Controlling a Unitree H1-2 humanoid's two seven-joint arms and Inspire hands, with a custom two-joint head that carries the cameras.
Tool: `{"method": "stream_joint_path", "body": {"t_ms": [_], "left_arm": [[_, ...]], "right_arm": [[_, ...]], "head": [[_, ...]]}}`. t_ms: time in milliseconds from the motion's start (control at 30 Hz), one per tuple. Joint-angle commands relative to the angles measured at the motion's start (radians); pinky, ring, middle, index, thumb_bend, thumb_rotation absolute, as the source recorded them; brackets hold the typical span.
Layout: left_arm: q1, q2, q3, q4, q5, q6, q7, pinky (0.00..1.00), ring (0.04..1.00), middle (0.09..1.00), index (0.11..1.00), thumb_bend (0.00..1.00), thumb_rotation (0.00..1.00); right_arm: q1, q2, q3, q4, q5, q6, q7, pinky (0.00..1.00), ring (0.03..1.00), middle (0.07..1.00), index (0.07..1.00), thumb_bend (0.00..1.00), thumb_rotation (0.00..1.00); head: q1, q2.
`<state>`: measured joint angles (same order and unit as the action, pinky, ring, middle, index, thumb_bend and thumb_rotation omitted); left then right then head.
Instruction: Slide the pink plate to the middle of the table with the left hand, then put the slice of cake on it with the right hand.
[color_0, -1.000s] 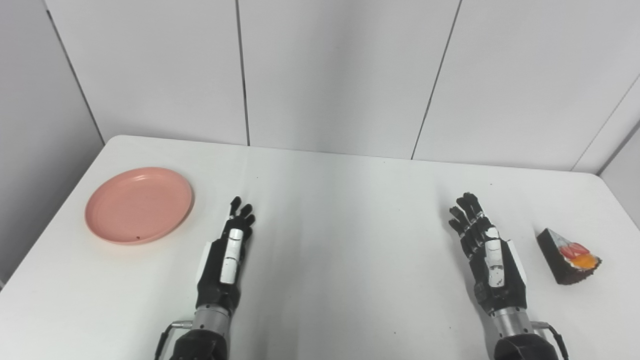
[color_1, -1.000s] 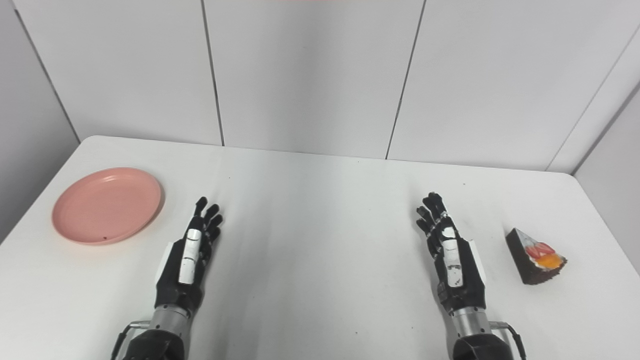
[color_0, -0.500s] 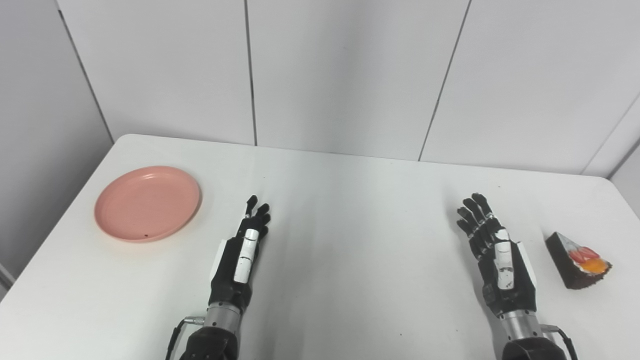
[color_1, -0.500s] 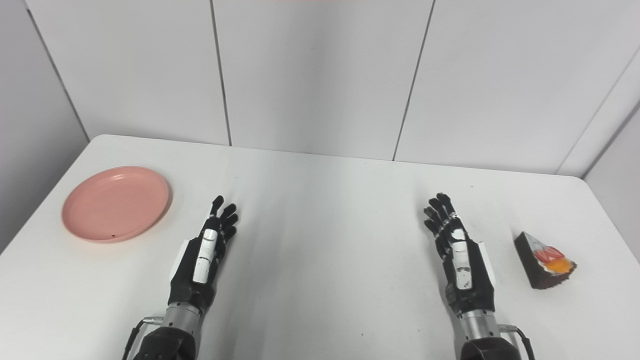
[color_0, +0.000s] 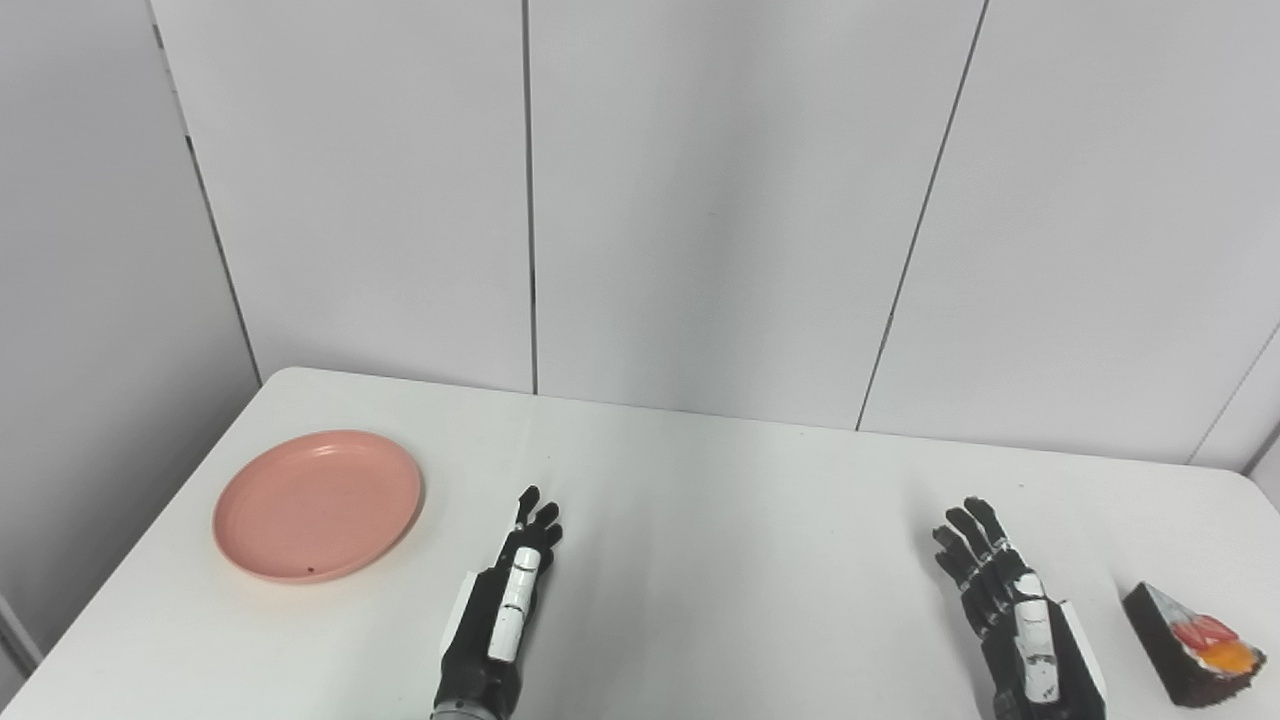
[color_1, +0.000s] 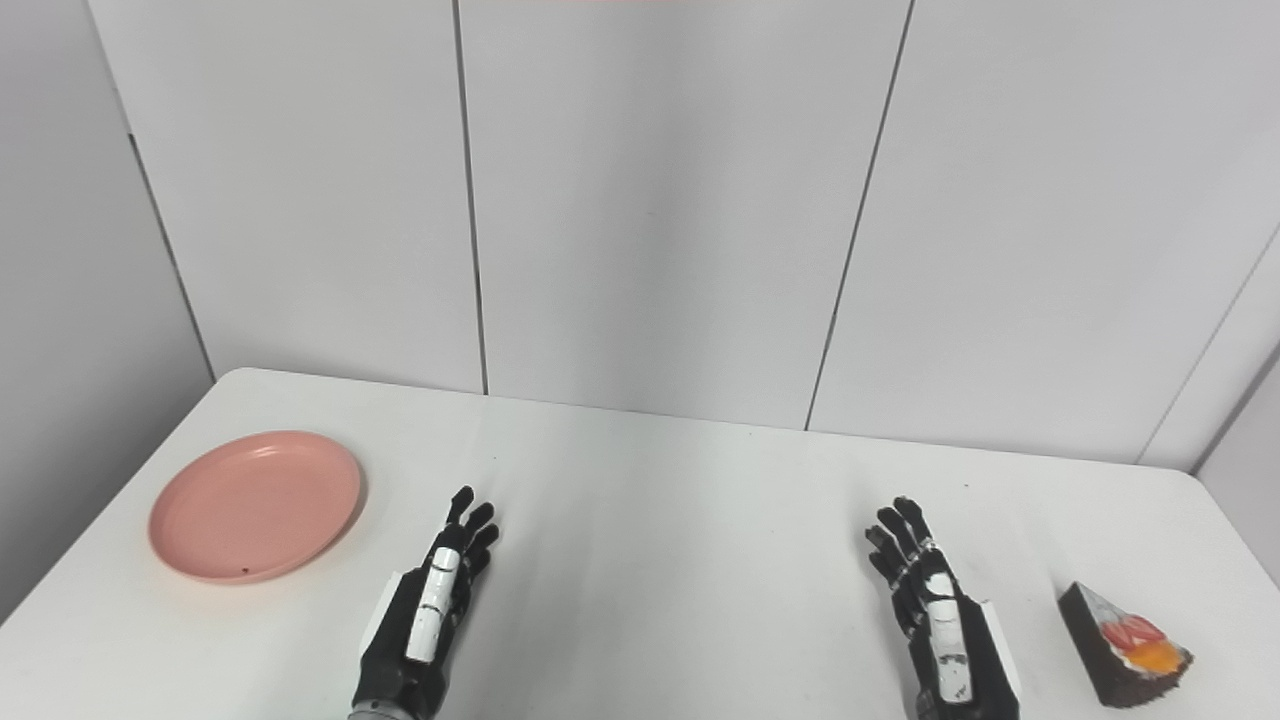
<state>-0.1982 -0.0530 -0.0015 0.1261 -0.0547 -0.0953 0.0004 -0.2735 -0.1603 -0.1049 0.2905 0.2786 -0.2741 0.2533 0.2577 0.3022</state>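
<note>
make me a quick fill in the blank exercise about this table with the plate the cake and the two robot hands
1. The plate is coloured ____.
2. The slice of cake lies nearest the ____ hand.
3. The left hand holds ____.
4. The plate lies on the table's ____ side.

Missing words: pink; right; nothing; left

Probably a robot test lab, plain white table (color_0: 720, 520), bare grey wall panels (color_0: 720, 200), no furnishings
</note>
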Motion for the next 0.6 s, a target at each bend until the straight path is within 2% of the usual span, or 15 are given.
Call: {"method": "stream_joint_path", "body": {"t_ms": [0, 267, 300, 367, 467, 567], "left_arm": [[0.021, -0.005, -0.001, 0.051, -0.003, -0.037, -0.005, 1.0, 0.965, 0.973, 1.0, 0.61, 0.99], [0.036, 0.007, -0.002, 0.015, -0.004, -0.045, -0.015, 1.0, 0.959, 0.961, 1.0, 0.63, 0.97], [0.036, 0.009, -0.002, -0.001, -0.005, -0.048, -0.017, 0.98, 0.936, 0.94, 1.0, 0.68, 0.96], [0.03, 0.012, 0.001, -0.044, -0.012, -0.056, -0.018, 0.96, 0.923, 0.93, 1.0, 0.68, 0.95], [0.011, 0.025, 0.012, -0.139, -0.018, -0.069, -0.024, 0.84, 0.844, 0.854, 0.951, 0.76, 0.93], [-0.031, 0.057, 0.038, -0.187, -0.019, -0.079, -0.024, 0.79, 0.82, 0.83, 0.904, 0.79, 0.94]], "right_arm": [[0.046, 0.015, 0.0, 0.046, 0.008, -0.02, 0.009, 0.94, 0.911, 0.927, 0.94, 0.83, 0.95], [0.058, 0.029, 0.004, 0.017, 0.004, -0.003, -0.003, 0.94, 0.906, 0.924, 0.939, 0.81, 0.94], [0.06, 0.031, 0.005, 0.013, 0.004, 0.001, -0.005, 0.94, 0.907, 0.926, 0.938, 0.8, 0.94], [0.061, 0.036, 0.005, 0.008, 0.011, 0.005, -0.003, 0.95, 0.909, 0.927, 0.938, 0.81, 0.94], [0.059, 0.044, 0.006, 0.008, 0.014, 0.003, -0.002, 0.96, 0.91, 0.927, 0.94, 0.79, 0.94], [0.064, 0.045, 0.011, -0.006, -0.006, 0.002, -0.01, 0.94, 0.903, 0.919, 0.936, 0.8, 0.95]], "head": [[-0.003, 0.001], [-0.018, 0.017], [-0.022, 0.025], [-0.026, 0.034], [-0.039, 0.041], [-0.052, 0.042]]}}
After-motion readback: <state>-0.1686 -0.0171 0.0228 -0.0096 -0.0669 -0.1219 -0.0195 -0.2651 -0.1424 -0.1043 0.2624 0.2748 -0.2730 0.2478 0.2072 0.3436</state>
